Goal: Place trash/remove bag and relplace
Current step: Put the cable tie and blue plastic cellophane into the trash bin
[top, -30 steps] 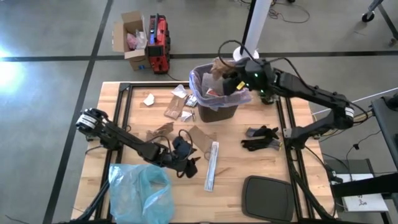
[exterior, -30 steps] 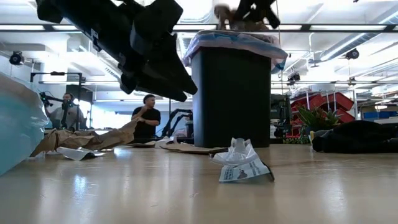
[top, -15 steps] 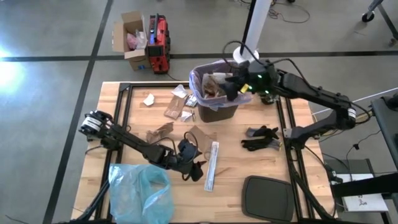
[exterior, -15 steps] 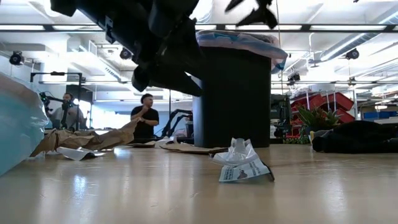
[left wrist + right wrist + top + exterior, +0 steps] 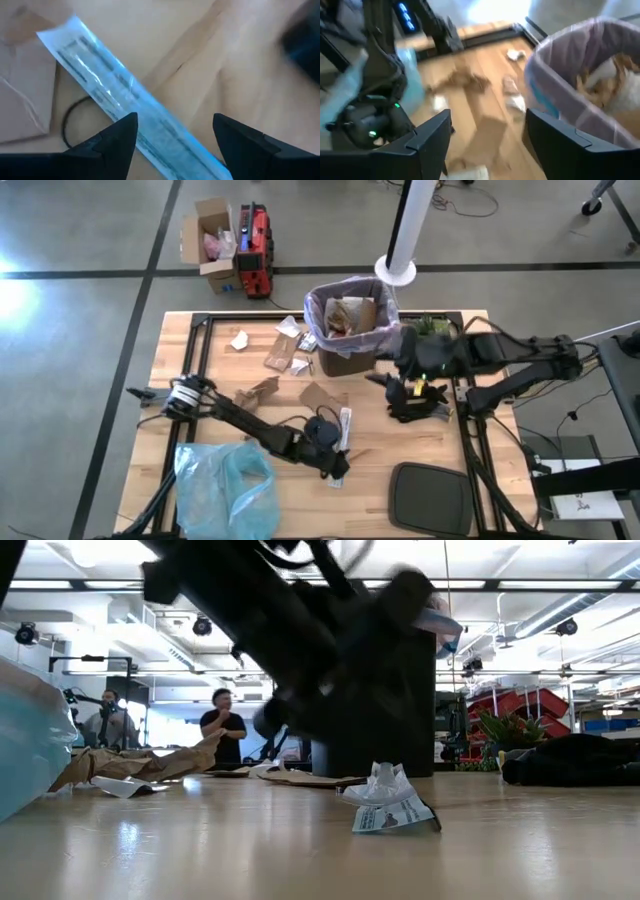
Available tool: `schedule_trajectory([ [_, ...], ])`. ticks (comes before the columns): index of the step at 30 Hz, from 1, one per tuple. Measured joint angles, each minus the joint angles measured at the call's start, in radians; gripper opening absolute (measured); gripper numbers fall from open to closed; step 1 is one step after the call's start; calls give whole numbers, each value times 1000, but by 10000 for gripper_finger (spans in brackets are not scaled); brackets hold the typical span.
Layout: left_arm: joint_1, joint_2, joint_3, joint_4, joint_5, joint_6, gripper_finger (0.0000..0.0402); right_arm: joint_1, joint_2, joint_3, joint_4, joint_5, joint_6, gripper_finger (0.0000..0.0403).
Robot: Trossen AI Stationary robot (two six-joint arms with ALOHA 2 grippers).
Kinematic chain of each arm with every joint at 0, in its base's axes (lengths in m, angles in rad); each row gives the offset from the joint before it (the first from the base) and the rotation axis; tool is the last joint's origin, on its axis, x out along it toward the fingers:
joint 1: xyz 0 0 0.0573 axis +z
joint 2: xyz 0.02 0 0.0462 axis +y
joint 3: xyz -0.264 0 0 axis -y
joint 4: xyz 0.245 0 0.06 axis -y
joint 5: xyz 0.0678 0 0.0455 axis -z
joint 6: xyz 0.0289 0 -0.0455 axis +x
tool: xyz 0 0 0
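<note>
The black bin (image 5: 350, 355) stands at the table's far middle, lined with the lavender bag (image 5: 318, 305), with brown and white trash (image 5: 348, 315) inside. More trash lies loose on the table: cardboard scraps (image 5: 280, 355) and a long white wrapper (image 5: 344, 425). My left gripper (image 5: 337, 465) is open low over the wrapper's near end; in the left wrist view its gripper (image 5: 175, 135) has a finger on either side of the wrapper (image 5: 110, 90). My right gripper (image 5: 380, 378) is open with nothing in it, beside the bin's right near side; the right wrist view (image 5: 490, 140) looks past the bag's rim (image 5: 555, 80).
A light-blue plastic bag (image 5: 225, 490) lies at the near left. A black lid (image 5: 430, 500) lies at the near right, and dark gloves (image 5: 420, 402) under my right arm. A crumpled wrapper (image 5: 390, 808) sits near the low camera. People stand in the room beyond.
My right gripper, over the bin with a brown scrap, opened; the scrap dropped into the bin. The gripper then swung off toward the near right side of the bin. My left gripper went down and toward the table's right, over the long wrapper.
</note>
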Motion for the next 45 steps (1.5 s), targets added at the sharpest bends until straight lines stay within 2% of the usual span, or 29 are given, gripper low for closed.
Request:
schedule_trajectory([
  [4,8,110,149,-183,-20,-47,245,98,7,-39,-30,68,78,237],
  [10,9,209,299,-314,-34,50,210,179,6,-103,-27,88,160,228],
  [13,8,212,330,-352,-14,93,159,198,5,-128,-31,87,176,222],
  [18,7,181,334,-408,-3,176,32,211,5,-144,-31,88,176,212],
  [20,8,166,332,-443,6,186,11,211,5,-148,-36,88,176,209],
  [25,10,106,330,-537,3,188,24,222,5,-151,-83,89,176,205],
  [33,9,-74,331,-575,-39,190,3,266,5,-226,-100,89,245,206],
  [42,45,-307,331,-550,-171,339,1,342,5,-393,-85,87,461,200],
  [45,83,-373,331,-496,-188,359,1,374,5,-454,-1,88,553,199],
])
